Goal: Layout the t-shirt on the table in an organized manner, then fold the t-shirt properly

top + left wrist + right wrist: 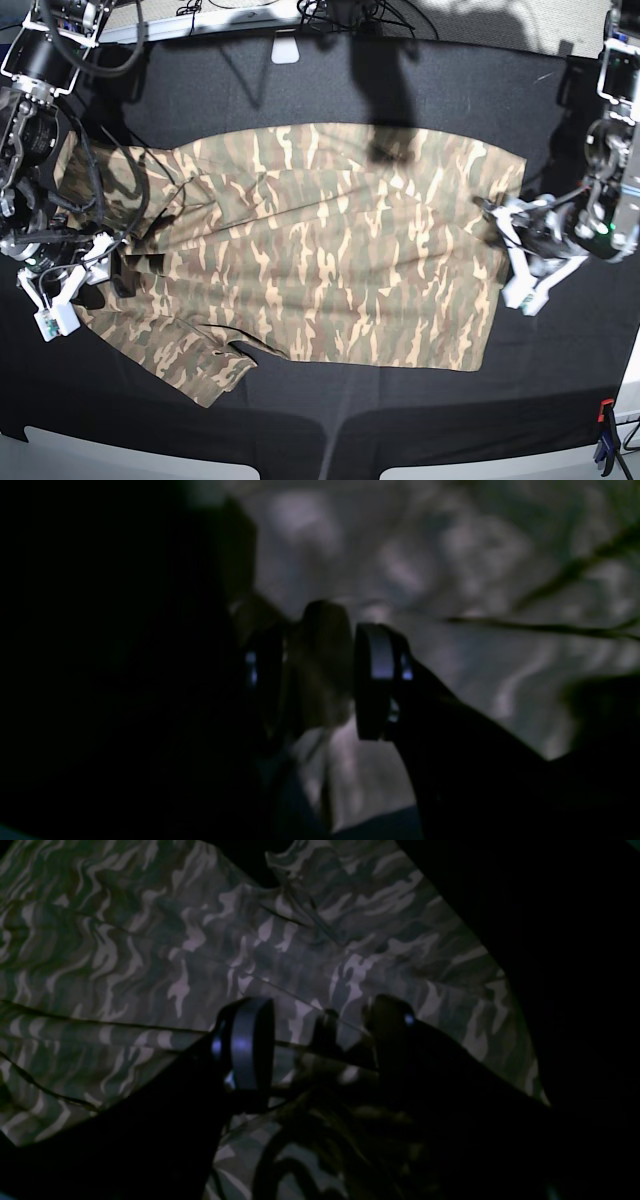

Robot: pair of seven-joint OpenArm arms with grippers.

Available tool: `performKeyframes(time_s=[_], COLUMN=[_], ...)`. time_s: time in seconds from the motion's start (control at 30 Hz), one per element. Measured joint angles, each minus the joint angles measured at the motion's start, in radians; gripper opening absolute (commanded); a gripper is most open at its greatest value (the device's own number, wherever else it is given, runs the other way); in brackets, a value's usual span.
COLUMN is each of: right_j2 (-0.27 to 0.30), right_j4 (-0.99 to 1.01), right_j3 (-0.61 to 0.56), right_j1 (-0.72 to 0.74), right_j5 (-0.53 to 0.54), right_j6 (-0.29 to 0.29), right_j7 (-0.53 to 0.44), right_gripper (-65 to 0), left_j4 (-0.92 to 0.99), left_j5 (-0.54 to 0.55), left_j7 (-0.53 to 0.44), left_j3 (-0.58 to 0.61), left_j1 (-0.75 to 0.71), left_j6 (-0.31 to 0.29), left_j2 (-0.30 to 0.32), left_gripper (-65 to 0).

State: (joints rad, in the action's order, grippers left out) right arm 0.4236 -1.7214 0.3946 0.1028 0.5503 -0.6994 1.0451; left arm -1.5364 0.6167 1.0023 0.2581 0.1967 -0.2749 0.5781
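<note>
Black tabletop [330, 90] carries the t-shirt [320, 250] spread nearly flat; left hand [320, 680] and right hand [320, 1045] each hover over its opposite edges; smoothing next.

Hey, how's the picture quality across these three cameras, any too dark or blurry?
Left wrist view: very dark and out of focus, the t-shirt only a grey smear. Right wrist view: dim but sharper, camouflage print readable. Base view: well lit, with shadows falling across the table at the top and bent edges.
</note>
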Motion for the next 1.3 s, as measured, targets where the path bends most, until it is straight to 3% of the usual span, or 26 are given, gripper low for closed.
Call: performKeyframes(time_s=[0.1, 0.23, 0.5, 0.6, 0.8, 0.9, 0.97, 1.3], right_j2=[0.0, -0.001, 0.0, 0.0, 0.0, 0.0, 0.0, 0.0], right_j4=[0.0, 0.0, 0.0, 0.0, 0.0, 0.0, 0.0, 0.0], right_j3=[0.0, 0.0, 0.0, 0.0, 0.0, 0.0, 0.0, 0.0], right_j1=[0.0, 0.0, 0.0, 0.0, 0.0, 0.0, 0.0, 0.0], right_j5=[0.001, 0.001, 0.001, 0.001, 0.0, 0.001, 0.0, 0.0], right_j6=[0.0, 0.0, 0.0, 0.0, 0.0, 0.0, 0.0, 0.0], right_j7=[0.0, 0.0, 0.0, 0.0, 0.0, 0.0, 0.005, 0.013], right_gripper=[-34.5, -34.5, -34.5, -34.5, -34.5, -34.5, -34.5, -34.5], left_j4=[0.0, 0.009, 0.008, 0.008, 0.008, 0.009, 0.009, 0.008], left_j5=[-0.023, -0.132, -0.048, -0.006, -0.003, -0.104, -0.195, -0.21], left_j7=[-0.028, -0.035, -0.05, -0.049, -0.055, -0.094, -0.118, -0.085], left_j3=[0.0, 0.0, 0.0, 0.0, 0.0, -0.001, 0.0, -0.001], left_j1=[-0.035, -0.088, -0.074, -0.074, -0.074, -0.075, -0.074, -0.074], left_j6=[-0.006, 0.093, 0.09, 0.06, 0.039, 0.035, 0.09, 0.107], left_j2=[-0.001, 0.002, 0.001, 0.001, -0.017, -0.067, -0.094, -0.093], left_gripper=[-43.4, -41.6, -41.3, -41.3, -41.3, -41.3, -41.3, -41.3])
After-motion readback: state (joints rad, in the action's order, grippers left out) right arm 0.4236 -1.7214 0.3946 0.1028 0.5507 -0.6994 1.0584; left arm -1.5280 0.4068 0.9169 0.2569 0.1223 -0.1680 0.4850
